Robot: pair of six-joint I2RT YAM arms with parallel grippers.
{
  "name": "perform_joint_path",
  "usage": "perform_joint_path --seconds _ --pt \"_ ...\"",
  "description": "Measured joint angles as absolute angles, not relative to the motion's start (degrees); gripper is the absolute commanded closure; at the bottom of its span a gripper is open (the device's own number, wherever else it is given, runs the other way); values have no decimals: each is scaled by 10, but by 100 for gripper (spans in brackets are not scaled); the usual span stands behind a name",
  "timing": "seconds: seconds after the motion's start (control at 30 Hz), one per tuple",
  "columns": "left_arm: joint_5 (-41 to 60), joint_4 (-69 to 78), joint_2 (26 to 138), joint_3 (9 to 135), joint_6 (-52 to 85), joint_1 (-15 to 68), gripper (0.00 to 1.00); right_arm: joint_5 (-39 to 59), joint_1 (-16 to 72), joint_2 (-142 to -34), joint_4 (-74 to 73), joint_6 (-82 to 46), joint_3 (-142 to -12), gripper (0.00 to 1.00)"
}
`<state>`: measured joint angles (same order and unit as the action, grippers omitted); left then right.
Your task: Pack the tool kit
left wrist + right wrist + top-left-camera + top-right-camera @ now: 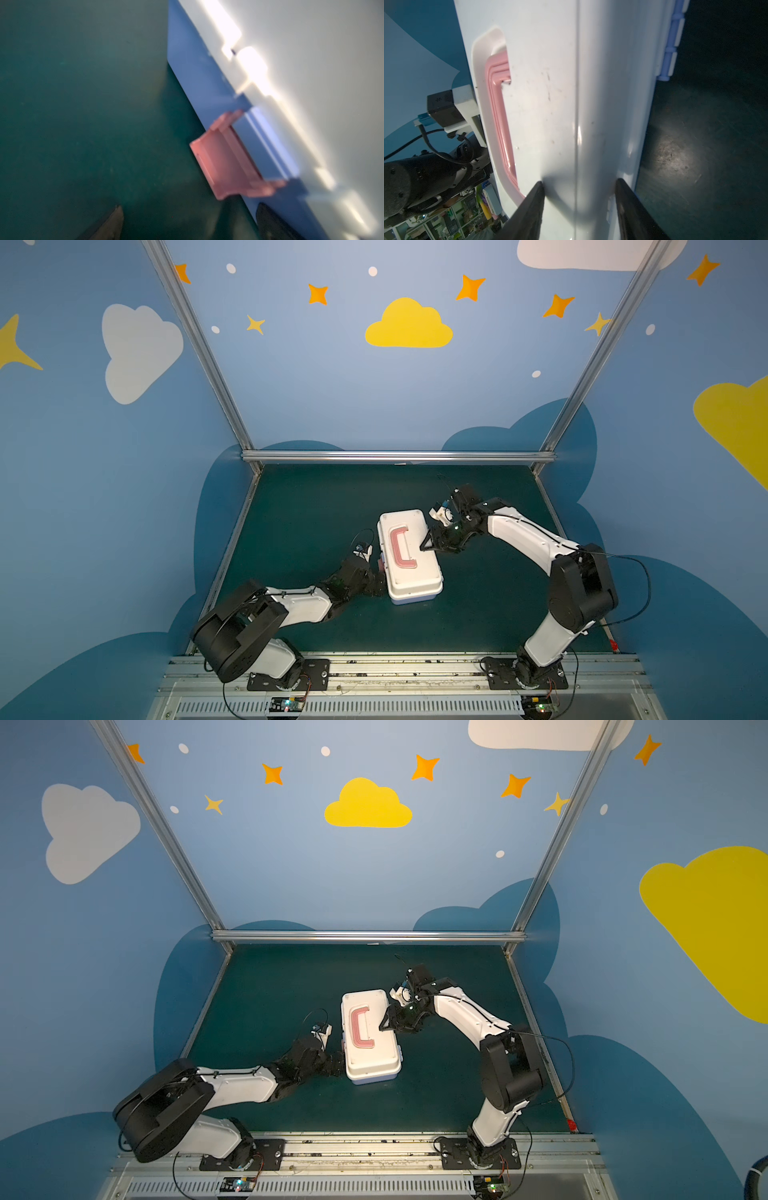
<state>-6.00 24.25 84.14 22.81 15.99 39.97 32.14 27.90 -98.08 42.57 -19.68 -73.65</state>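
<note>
The tool kit [411,572] [372,1052] lies shut on the dark green mat, with its white lid up and its pink C-shaped handle [400,549] [360,1029] [500,116] folded flat. My left gripper [377,576] [338,1056] [192,222] stands open at the kit's left side, holding nothing. A pink latch [224,166] [380,563] sticks out from the lavender-blue base [193,68] just ahead of it. My right gripper [426,545] [383,1025] [579,187] rests its tips on the lid [560,93] near the right edge. Its jaws are apart and grip nothing.
Aluminium frame rails [399,456] border the mat [311,506] at the back and both sides. The arm bases sit on a metal rail [399,668] at the front. The left arm's wrist camera [446,108] shows beyond the kit in the right wrist view.
</note>
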Motion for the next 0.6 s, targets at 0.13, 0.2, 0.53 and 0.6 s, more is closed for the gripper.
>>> perform_joint_path --seconds 0.13,0.2,0.53,0.6 --pt "-114 234 868 250 161 400 0 321 279 -980 426 -197 -736 46" --pt "-142 217 869 255 163 404 0 321 279 -980 425 -197 -736 46" --pt "-194 162 797 263 179 408 0 321 279 -979 423 -197 -734 46" --pt "-189 155 785 266 194 407 1 322 279 -979 423 -197 -734 46"
